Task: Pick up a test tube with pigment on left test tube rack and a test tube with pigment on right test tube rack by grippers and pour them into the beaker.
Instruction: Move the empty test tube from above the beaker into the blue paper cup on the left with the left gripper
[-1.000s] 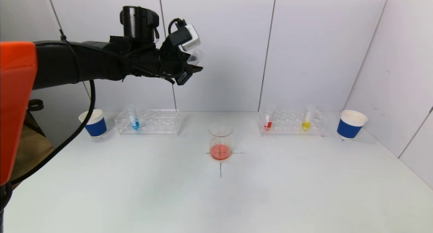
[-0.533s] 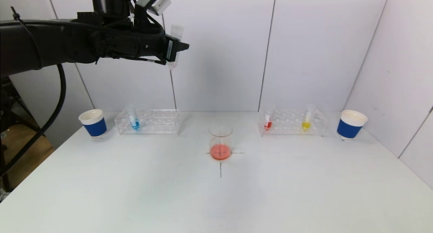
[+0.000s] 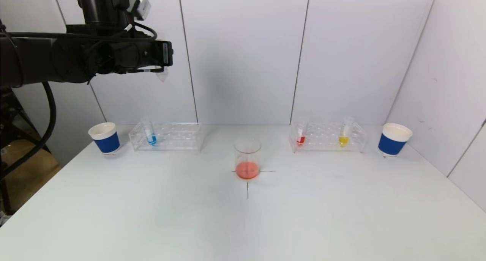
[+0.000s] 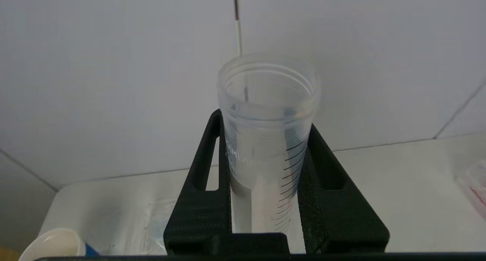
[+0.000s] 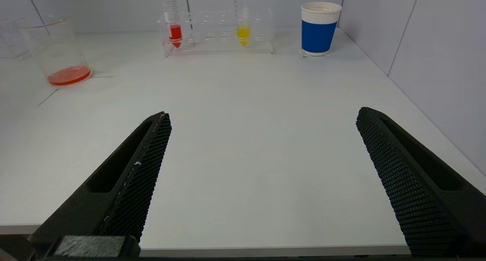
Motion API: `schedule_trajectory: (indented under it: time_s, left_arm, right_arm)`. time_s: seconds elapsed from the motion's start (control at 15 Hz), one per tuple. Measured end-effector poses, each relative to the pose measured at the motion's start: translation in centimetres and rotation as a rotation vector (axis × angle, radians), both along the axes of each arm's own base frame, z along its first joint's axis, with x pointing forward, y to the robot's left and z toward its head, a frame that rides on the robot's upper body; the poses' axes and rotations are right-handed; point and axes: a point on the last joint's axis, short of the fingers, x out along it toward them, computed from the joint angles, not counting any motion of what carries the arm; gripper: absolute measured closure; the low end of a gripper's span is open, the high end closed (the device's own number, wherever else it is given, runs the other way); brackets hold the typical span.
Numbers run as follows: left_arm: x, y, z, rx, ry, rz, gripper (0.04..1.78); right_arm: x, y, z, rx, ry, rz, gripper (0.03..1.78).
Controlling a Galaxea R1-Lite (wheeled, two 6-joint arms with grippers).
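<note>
Tube (image 4: 267, 139) clamped upright in L gripper (image 4: 265, 170), empty, held high, w/ L rack (image 3: 167, 136) below and beaker (image 3: 247, 158) below, off to R. R gripper (image 5: 262, 139) spread wide, low over table edge, R rack (image 5: 218, 31) far ahead.

An empty clear test tube (image 4: 267, 139) stands upright, clamped in the left gripper (image 3: 163, 60) at the head view's upper left. The beaker (image 3: 247, 158), centre frame, holds red liquid. The left rack (image 3: 167, 136) keeps a blue tube (image 3: 150, 132); the right rack (image 3: 327, 137) red (image 3: 301, 134) and yellow (image 3: 344, 134) ones.
</note>
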Motion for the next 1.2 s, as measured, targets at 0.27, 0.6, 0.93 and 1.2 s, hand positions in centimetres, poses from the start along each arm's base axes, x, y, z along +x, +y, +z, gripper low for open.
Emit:
schedule_trajectory:
  time_s: [0.27,0.6,0.93,1.2]
  left_arm:
    - [0.4,4.0,-1.0,-0.057,-0.077,0.179,1.32]
    - [0.9,8.7,-2.5,-0.064,-0.121,0.335,1.32]
    - [2.4,11.6,-4.6,-0.056,-0.129,0.427,1.32]
    - [4.2,14.0,-7.2,-0.049,-0.142,0.512,1.32]
  right_arm:
    - [0.0,0.0,0.0,0.0,0.0,0.0,0.04]
    - [0.0,0.0,0.0,0.0,0.0,0.0,0.04]
    - [0.0,0.0,0.0,0.0,0.0,0.0,0.04]
    - [0.0,0.0,0.0,0.0,0.0,0.0,0.04]
